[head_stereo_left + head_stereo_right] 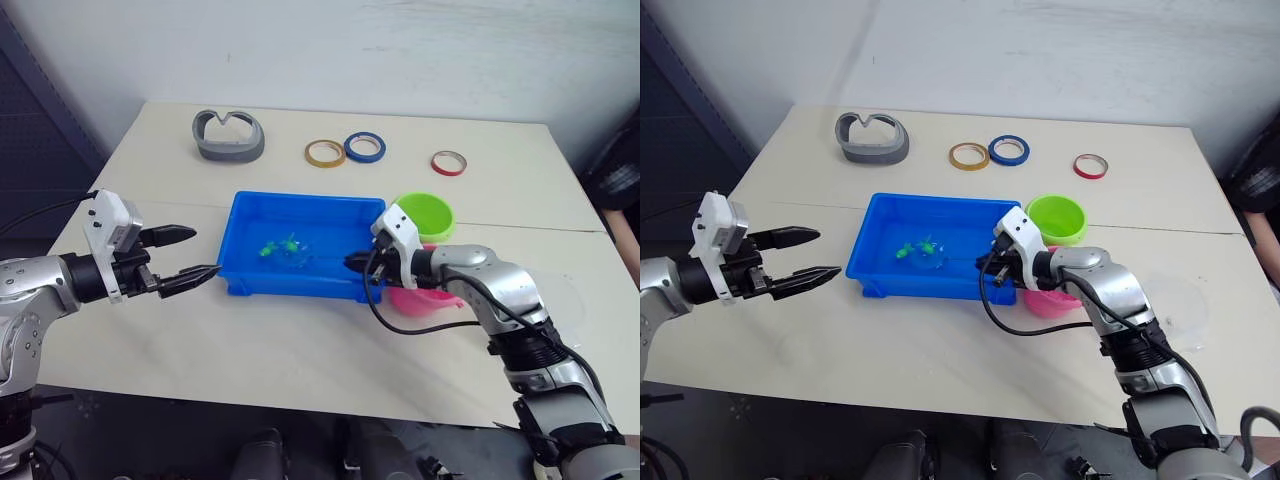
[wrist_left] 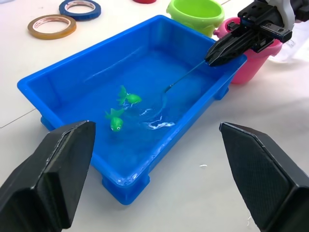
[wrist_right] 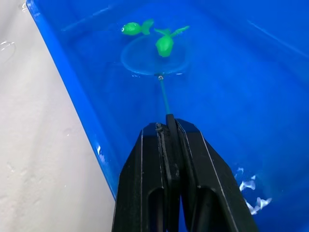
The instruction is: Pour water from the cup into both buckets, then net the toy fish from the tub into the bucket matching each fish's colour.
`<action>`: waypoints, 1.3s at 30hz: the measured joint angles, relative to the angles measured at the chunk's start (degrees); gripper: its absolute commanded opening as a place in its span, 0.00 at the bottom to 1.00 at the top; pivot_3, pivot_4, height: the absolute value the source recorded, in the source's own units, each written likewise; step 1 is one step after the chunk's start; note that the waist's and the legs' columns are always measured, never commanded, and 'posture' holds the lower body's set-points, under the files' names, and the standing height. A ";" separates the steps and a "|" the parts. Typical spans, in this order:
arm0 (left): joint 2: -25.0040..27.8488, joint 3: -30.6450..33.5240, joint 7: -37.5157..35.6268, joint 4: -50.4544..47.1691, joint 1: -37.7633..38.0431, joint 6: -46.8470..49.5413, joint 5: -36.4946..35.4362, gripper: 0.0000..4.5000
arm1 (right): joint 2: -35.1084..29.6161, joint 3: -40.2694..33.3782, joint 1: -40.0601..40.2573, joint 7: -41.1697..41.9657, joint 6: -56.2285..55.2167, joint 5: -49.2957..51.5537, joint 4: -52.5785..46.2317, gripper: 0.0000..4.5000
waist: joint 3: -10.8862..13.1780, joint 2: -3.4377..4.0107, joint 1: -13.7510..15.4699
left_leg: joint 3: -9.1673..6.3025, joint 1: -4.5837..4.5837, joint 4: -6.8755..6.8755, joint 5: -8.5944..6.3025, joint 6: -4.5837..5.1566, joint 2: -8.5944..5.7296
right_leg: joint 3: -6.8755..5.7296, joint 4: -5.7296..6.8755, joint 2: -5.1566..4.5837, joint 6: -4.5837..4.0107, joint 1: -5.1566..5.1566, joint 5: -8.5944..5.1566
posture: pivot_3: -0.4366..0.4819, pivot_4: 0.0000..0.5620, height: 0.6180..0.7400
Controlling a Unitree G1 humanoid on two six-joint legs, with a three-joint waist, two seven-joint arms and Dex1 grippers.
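— Okay, what have I got on the right side?

— My right claw (image 3: pixel 168 126) is clamped tight on the net's thin handle, over the tub's (image 1: pixel 245 275) 3 o'clock rim. The net (image 3: pixel 153 59) has its hoop down in the water near the middle of the tub.

— And the fish?

— Two green toy fish (image 2: pixel 121 110) in the tub. Through the right wrist camera, one sits right at the hoop's far edge, the other just beside it at about 11 o'clock. Whether either is inside the mesh, I can't tell.

— Left side?

— My left claw (image 1: pixel 182 256) hovers above the desk (image 1: pixel 300 340) at the tub's 9 o'clock, fingers spread wide, nothing between them.

— Buckets?

— The green bucket (image 1: pixel 425 214) stands at the tub's 2 o'clock corner, just beside it. The pink bucket (image 2: pixel 254 56) is at 4 o'clock, mostly behind my right arm. The cup (image 1: pixel 1175 312) is faint, on the desk out past the pink bucket at 3 o'clock.

— Anything else on the desk?

— Up at 12 o'clock, well apart from the tub: a grey holder (image 1: pixel 229 136), then a yellow tape ring (image 1: pixel 325 153), a blue tape ring (image 1: pixel 365 147) and a red tape ring (image 1: pixel 449 163).
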 measured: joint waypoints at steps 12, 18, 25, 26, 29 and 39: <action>-3.04 -9.23 -1.60 7.83 -12.04 -3.91 0.72 1.00 | -4.70 -8.57 6.55 -0.89 1.92 3.63 -16.10 0.00 | 0.00 0.00 0.18 | -0.01 -0.02 -0.06 0.00 -0.01 0.00 | -0.02 -0.01 0.01 0.00 0.00 0.00 | 0.48 0.27 1.00; -7.71 -14.86 -4.67 13.93 -20.59 -5.83 1.02 1.00 | -8.75 -18.59 12.71 -3.71 5.58 7.74 -26.14 0.00 | -0.01 -0.01 0.27 | -0.02 -0.01 -0.06 0.01 -0.02 -0.01 | -0.03 0.00 0.01 0.00 0.01 0.00 | 0.48 0.27 1.00; -13.70 -20.91 -8.62 19.85 -27.78 -9.54 3.02 1.00 | -15.63 -31.57 21.25 -7.13 8.54 9.73 -33.31 0.00 | 0.00 -0.01 0.16 | -0.01 0.01 -0.05 0.02 -0.04 -0.01 | 0.02 0.00 0.06 0.00 0.02 0.00 | 0.48 0.27 1.00; -14.02 -21.40 -8.97 20.45 -28.35 -9.99 3.24 1.00 | -15.96 -32.55 21.90 -7.42 8.60 9.70 -33.56 0.00 | -0.01 -0.01 0.05 | 0.00 0.02 -0.05 0.03 -0.06 -0.01 | 0.04 0.01 0.07 0.00 0.02 0.00 | 0.48 0.27 1.00; -15.70 -22.39 -10.45 23.01 -30.26 -11.91 4.16 1.00 | -18.09 -34.54 25.15 -8.34 6.79 7.82 -33.37 0.00 | -0.01 0.00 0.05 | 0.03 0.08 -0.05 0.05 -0.10 -0.01 | 0.09 -0.01 0.11 0.00 0.00 0.00 | 0.48 0.27 1.00; -16.92 -22.84 -11.41 25.13 -30.75 -13.72 5.77 1.00 | -33.60 -20.02 30.47 -10.64 -25.40 -22.88 -20.64 0.00 | -0.01 0.00 0.22 | 0.12 0.09 0.00 0.06 -0.11 -0.02 | 0.17 -0.03 0.14 0.00 -0.01 0.00 | 0.48 0.27 1.00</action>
